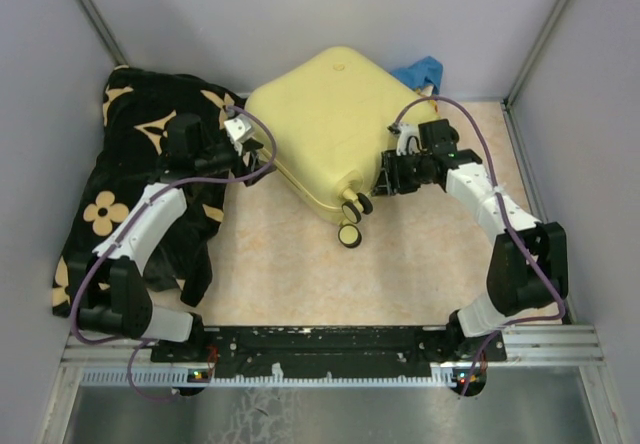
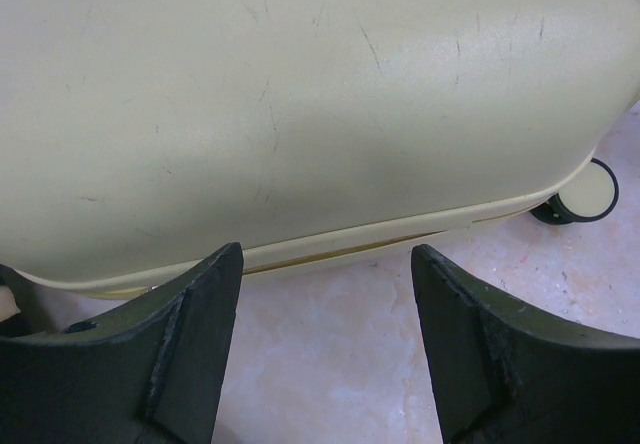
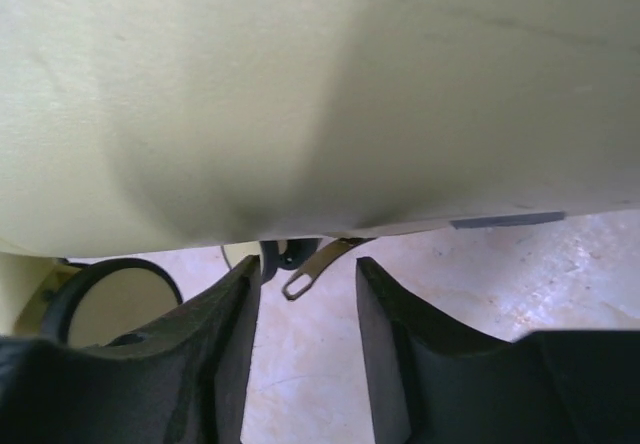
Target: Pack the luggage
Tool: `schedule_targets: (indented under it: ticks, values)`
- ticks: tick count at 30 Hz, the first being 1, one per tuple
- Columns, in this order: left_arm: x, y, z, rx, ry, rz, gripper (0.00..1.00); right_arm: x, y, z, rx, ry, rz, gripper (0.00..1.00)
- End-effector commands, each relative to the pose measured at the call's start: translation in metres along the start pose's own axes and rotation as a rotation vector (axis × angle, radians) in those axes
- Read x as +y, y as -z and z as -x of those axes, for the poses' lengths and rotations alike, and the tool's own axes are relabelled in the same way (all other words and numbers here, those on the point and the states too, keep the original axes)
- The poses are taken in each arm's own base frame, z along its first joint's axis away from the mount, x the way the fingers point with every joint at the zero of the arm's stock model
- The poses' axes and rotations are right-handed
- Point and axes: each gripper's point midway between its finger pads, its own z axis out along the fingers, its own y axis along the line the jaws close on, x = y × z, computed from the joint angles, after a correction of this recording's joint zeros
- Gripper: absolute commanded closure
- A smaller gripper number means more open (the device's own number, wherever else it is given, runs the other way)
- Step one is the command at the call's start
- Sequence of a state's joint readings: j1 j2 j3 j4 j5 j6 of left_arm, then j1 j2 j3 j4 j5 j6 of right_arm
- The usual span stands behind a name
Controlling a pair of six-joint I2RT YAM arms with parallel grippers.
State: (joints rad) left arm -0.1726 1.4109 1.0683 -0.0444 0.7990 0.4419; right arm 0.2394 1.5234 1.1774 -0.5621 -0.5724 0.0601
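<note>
The pale-yellow luggage (image 1: 325,114) lies closed on the table, shell up, its small black wheels (image 1: 355,204) at the near corner. My left gripper (image 1: 243,130) is open and empty at its left edge. In the left wrist view the shell (image 2: 300,94) and its seam fill the frame just beyond the gripper (image 2: 325,256), with a wheel (image 2: 587,192) at the right. My right gripper (image 1: 386,174) is partly open at the near right edge. In the right wrist view the gripper (image 3: 308,266) has a metal zipper pull (image 3: 318,268) hanging between its fingertips, untouched, under the shell (image 3: 320,84).
A black blanket with tan flowers (image 1: 140,164) lies bunched at the left under my left arm. A blue cloth (image 1: 420,71) pokes out behind the luggage. One wheel (image 1: 349,235) sits just in front of the near corner. Grey walls close three sides.
</note>
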Motion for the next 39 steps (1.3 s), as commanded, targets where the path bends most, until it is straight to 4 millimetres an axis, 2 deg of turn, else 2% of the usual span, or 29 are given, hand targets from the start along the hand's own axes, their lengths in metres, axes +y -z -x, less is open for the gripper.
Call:
schedule_targets:
  ticks: [1,4,6,9,12,17,19,23,33,39]
  values:
    - [-0.004,0.004,0.006,-0.015,-0.022,0.007,0.26,-0.027,-0.001,-0.003,-0.01,-0.04,-0.128,0.61]
    - [-0.003,0.005,0.006,-0.01,-0.032,0.009,0.26,-0.059,0.008,-0.028,0.055,-0.143,-0.198,0.7]
    - [-0.002,0.005,0.005,-0.008,-0.035,0.011,0.26,-0.077,0.014,-0.044,0.092,-0.161,-0.242,0.72]
    - [-0.002,0.003,0.003,-0.005,-0.033,0.01,0.25,-0.093,0.021,-0.053,0.121,-0.108,-0.301,0.73]
    - [-0.001,0.003,0.004,-0.008,-0.032,0.01,0.26,-0.081,0.025,-0.038,0.035,-0.058,-0.232,0.68]
    - [-0.002,0.001,0.006,-0.014,-0.025,-0.005,0.26,-0.049,0.034,-0.01,-0.246,0.189,-0.105,0.57]
    - [-0.002,0.0,0.005,-0.015,-0.02,-0.007,0.26,-0.04,0.037,0.0,-0.358,0.268,-0.083,0.56]
    - [-0.002,-0.001,0.007,-0.019,-0.009,-0.008,0.26,-0.028,0.039,0.019,-0.556,0.336,-0.06,0.49]
    - [-0.003,0.006,0.017,-0.025,-0.027,0.003,0.25,-0.003,0.011,0.023,-0.641,0.463,-0.008,0.49]
    - [-0.005,0.01,0.021,-0.022,-0.046,0.0,0.24,-0.009,-0.009,0.021,-0.632,0.459,-0.014,0.52]
